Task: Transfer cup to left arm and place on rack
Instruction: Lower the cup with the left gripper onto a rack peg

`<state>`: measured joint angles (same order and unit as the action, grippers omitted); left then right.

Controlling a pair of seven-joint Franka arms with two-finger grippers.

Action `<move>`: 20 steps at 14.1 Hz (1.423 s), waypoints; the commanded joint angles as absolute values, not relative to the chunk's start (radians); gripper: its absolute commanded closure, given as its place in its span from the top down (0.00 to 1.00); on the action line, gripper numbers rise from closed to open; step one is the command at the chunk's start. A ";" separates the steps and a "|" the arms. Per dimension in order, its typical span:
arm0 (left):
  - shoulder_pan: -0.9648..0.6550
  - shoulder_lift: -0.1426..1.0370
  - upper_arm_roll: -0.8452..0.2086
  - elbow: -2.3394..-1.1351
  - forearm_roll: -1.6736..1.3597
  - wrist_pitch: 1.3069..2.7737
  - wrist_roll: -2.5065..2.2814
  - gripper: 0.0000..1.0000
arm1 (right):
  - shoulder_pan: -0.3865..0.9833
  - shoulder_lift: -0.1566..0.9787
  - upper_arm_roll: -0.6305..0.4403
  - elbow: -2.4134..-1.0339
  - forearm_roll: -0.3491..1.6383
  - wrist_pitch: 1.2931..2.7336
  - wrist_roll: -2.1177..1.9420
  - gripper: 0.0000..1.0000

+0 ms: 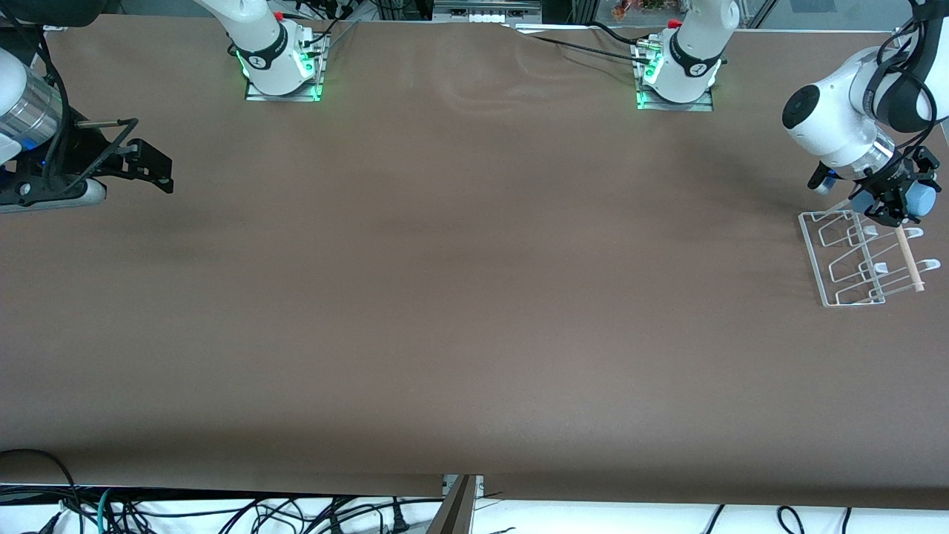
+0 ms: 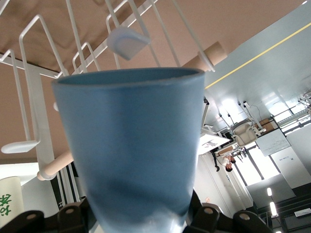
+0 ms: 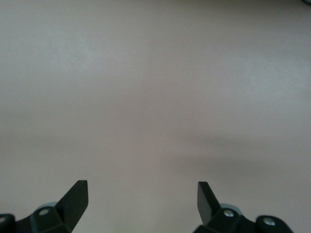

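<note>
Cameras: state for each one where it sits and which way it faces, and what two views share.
Front view: high across the table, facing both bases; shows both arms, the right pincer open, waiting.
Left wrist view: on the left wrist, looking along the left pincer shut on the cup, toward the rack.
Right wrist view: on the right wrist, facing bare table; open fingertips show.
Shared: front and left wrist views both show cup and rack.

Smooth matt plastic cup [image 2: 131,150], white wire rack [image 1: 852,256]
</note>
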<state>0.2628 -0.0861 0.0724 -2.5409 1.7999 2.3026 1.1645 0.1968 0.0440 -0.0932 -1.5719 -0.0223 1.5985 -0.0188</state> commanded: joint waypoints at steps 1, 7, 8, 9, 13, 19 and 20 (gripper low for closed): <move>0.275 -0.097 0.074 -2.551 1.836 2.318 1.138 0.00 | 0.187 0.055 -0.087 -1.546 -0.037 1.591 -0.034 0.99; 0.291 -0.058 0.075 -2.548 1.922 2.332 1.035 0.00 | 0.186 0.055 -0.089 -1.546 -0.035 1.591 -0.032 0.99; 0.293 -0.058 0.075 -2.548 1.922 2.335 1.034 0.00 | 0.186 0.055 -0.089 -1.546 -0.035 1.592 -0.032 0.99; 0.291 -0.057 0.075 -2.545 1.922 2.335 1.034 0.00 | 0.186 0.055 -0.089 -1.546 -0.035 1.591 -0.032 0.99; 0.291 -0.049 0.074 -2.542 1.921 2.336 1.029 0.99 | 0.186 0.057 -0.089 -1.546 -0.035 1.592 -0.029 0.99; 0.291 -0.060 0.074 -2.539 1.904 2.345 1.029 1.00 | 0.186 0.057 -0.089 -1.546 -0.037 1.592 -0.029 0.99; 0.291 -0.069 0.072 -2.533 1.884 2.347 1.032 1.00 | 0.186 0.057 -0.089 -1.546 -0.037 1.592 -0.029 0.99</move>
<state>0.2830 -0.0519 0.0760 -2.5450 1.8883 2.3270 1.0374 0.1961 0.0457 -0.0953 -1.5717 -0.0229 1.5986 -0.0188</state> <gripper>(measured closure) 0.000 0.004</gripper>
